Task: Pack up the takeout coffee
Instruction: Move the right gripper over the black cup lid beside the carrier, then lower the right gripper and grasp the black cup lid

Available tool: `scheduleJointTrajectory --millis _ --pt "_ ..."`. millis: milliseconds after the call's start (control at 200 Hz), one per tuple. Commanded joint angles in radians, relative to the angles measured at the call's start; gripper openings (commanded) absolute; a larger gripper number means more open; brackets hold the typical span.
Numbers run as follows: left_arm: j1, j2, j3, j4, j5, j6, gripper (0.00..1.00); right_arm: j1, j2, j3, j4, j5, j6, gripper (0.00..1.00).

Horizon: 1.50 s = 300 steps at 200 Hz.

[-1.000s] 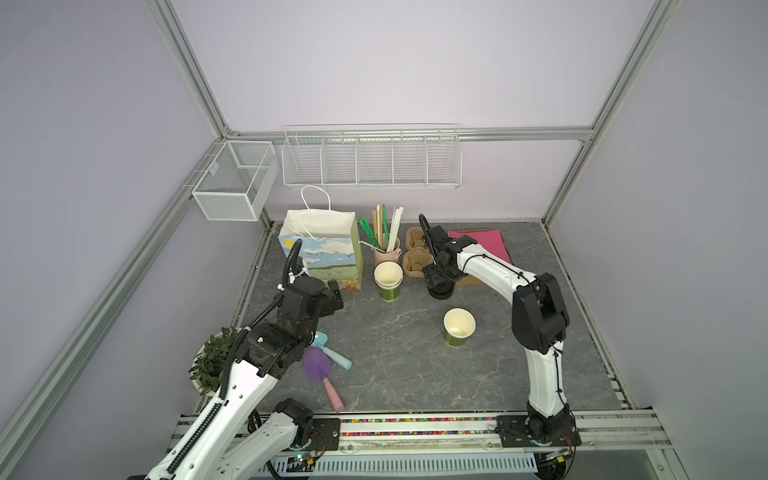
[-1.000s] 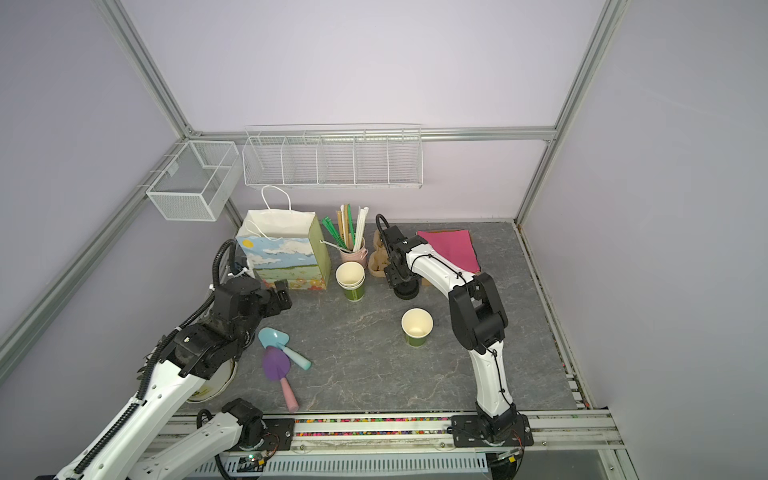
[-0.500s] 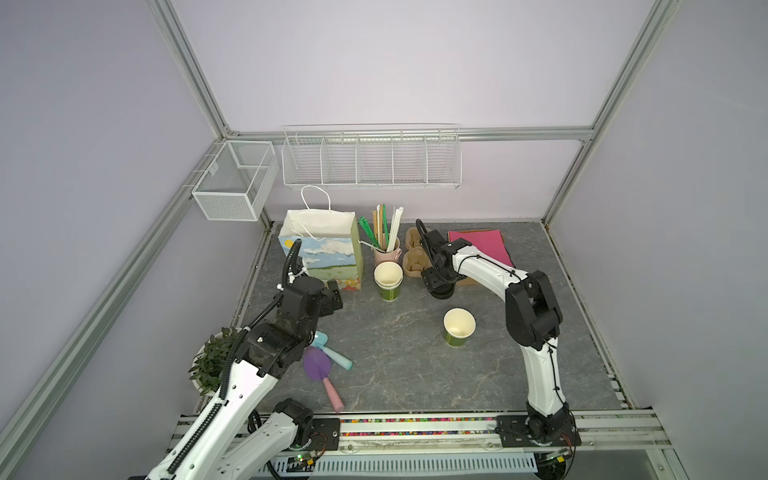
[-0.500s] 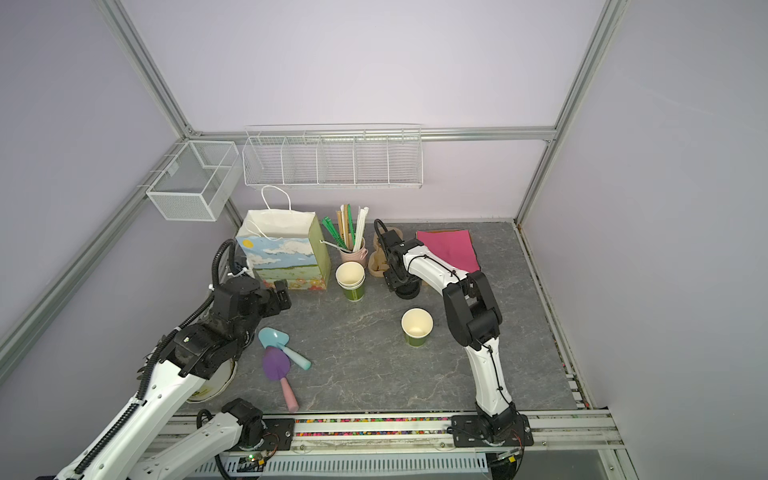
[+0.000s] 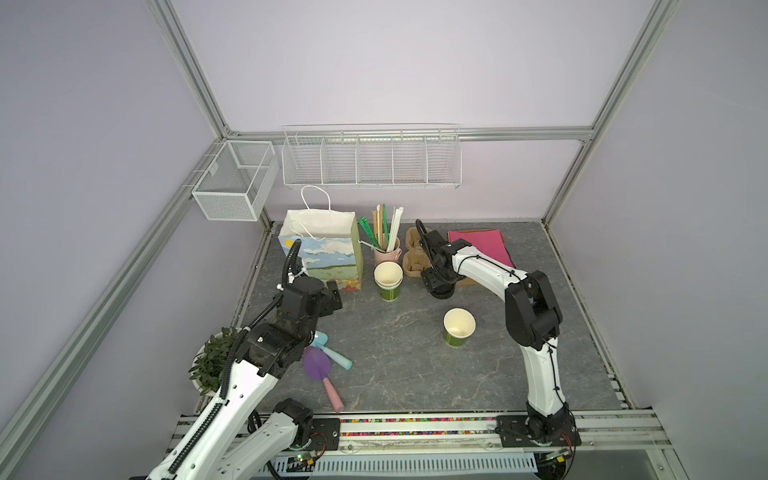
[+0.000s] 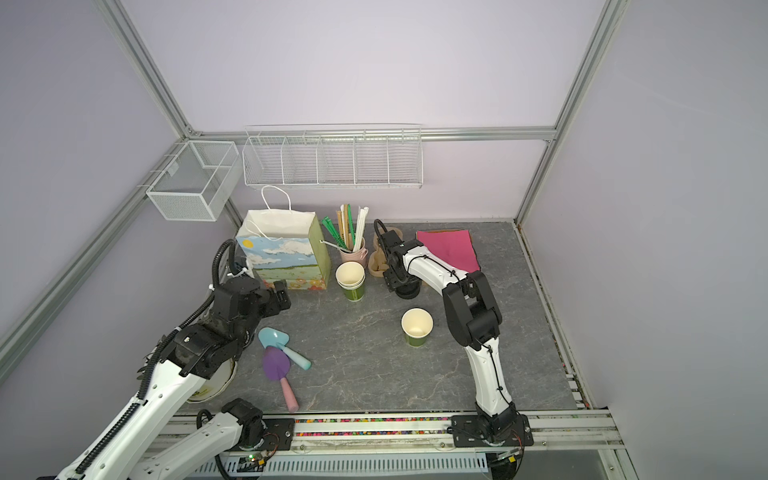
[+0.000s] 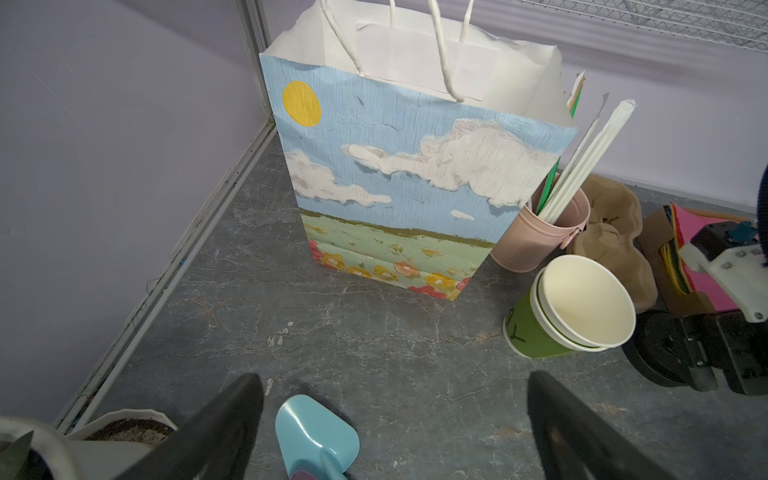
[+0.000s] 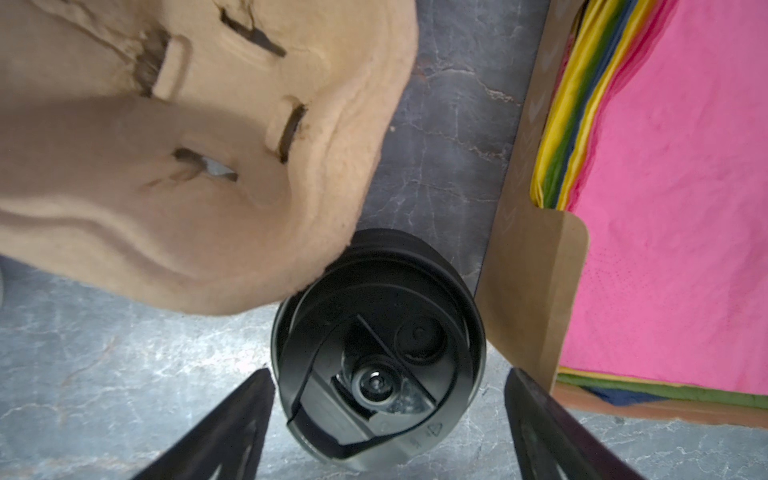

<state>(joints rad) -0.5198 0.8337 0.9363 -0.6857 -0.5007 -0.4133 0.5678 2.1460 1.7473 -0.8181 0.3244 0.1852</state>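
Here the right gripper [image 8: 389,374], jaws apart, straddles the black sip lid [image 8: 376,332]; the overlapping pulp carrier [image 8: 187,166] could snag, while the left gripper [image 7: 395,376] gapes empty.

The widest free room is the bare middle of the tabletop [image 5: 395,332], between the cup stack [image 5: 388,278], the lone green cup [image 5: 458,328] and the two scoops [image 6: 276,353]. The black lids [image 8: 374,332] sit in a tight spot. The pulp carrier [image 8: 187,166] overlaps their rim on one side and the cardboard napkin box [image 8: 528,270] stands just beside them on the other. The right pincer [image 8: 386,376] straddles them, jaws wide, one finger close to the box corner. Ahead of the wide-open left pincer [image 7: 395,380] lies clear tabletop up to the paper bag [image 7: 399,187]. The bag's mouth opens upward, its handles standing over it. The cup stack and the pink straw pail [image 7: 536,232] crowd its corner.
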Motion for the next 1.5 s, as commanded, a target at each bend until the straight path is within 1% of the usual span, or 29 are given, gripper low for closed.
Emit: scheduleJointTrajectory --millis 0,190,490,930,1259,1494 --pt "0.009 -0.012 -0.007 -0.002 -0.012 0.007 0.99 0.013 -0.035 -0.040 0.028 0.005 -0.018 0.90" --pt "0.012 -0.012 -0.007 -0.002 -0.012 0.008 0.99 0.017 -0.075 -0.072 0.061 0.022 -0.031 0.91" --pt "0.014 -0.009 -0.007 -0.002 -0.009 0.008 0.99 0.026 -0.048 -0.079 0.059 0.065 -0.046 0.86" --pt "0.018 -0.007 -0.005 -0.005 -0.007 0.008 0.99 0.041 -0.031 -0.075 0.055 0.078 -0.066 0.86" --pt "0.020 -0.007 -0.005 -0.005 -0.005 0.008 0.99 0.042 -0.021 -0.071 0.050 0.081 -0.069 0.82" --pt "0.021 -0.007 -0.005 -0.006 -0.002 0.008 0.99 0.042 -0.003 -0.058 0.037 0.081 -0.074 0.83"
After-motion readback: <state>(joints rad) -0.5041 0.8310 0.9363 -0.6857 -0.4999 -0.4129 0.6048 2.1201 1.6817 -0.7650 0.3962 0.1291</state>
